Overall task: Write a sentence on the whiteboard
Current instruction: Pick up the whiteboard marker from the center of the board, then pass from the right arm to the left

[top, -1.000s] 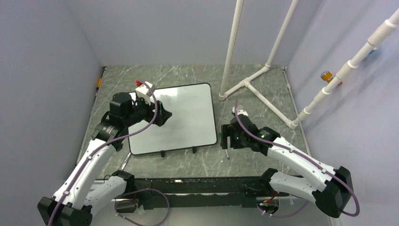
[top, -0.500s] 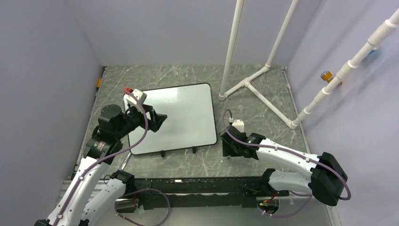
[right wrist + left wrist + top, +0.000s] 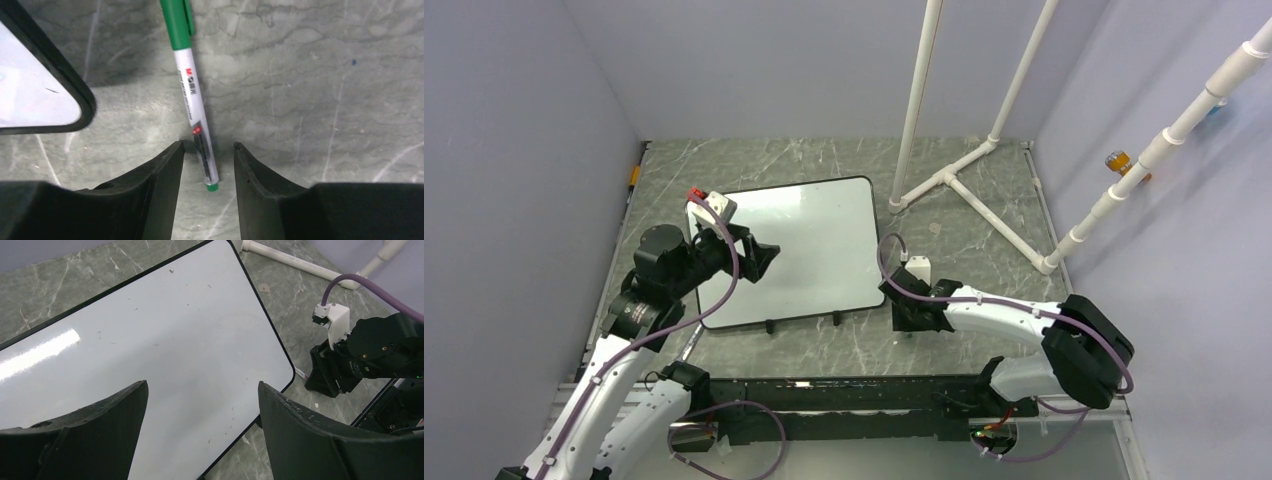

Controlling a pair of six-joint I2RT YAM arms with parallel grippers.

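Observation:
The whiteboard (image 3: 814, 245) lies flat on the marble table, its surface (image 3: 150, 325) blank apart from small specks; no sentence shows on it. My left gripper (image 3: 762, 255) hovers over the board's left part, its jaws (image 3: 202, 385) wide open and empty. A green-capped white marker (image 3: 192, 100) lies on the table just right of the board's rounded corner (image 3: 75, 117). My right gripper (image 3: 208, 145) is down at the table with the marker's tail end between its fingers. A gap shows on each side. In the top view the right gripper (image 3: 909, 312) hides the marker.
A white PVC pipe frame (image 3: 954, 180) stands on the table behind and right of the board. Two small black clips (image 3: 769, 325) sit on the board's near edge. Grey walls close in the left, back and right sides.
My right arm has swung down and nearer, lowering its gripper onto the marker while its jaws narrowed. My left gripper has drawn back slightly to the left over the board.

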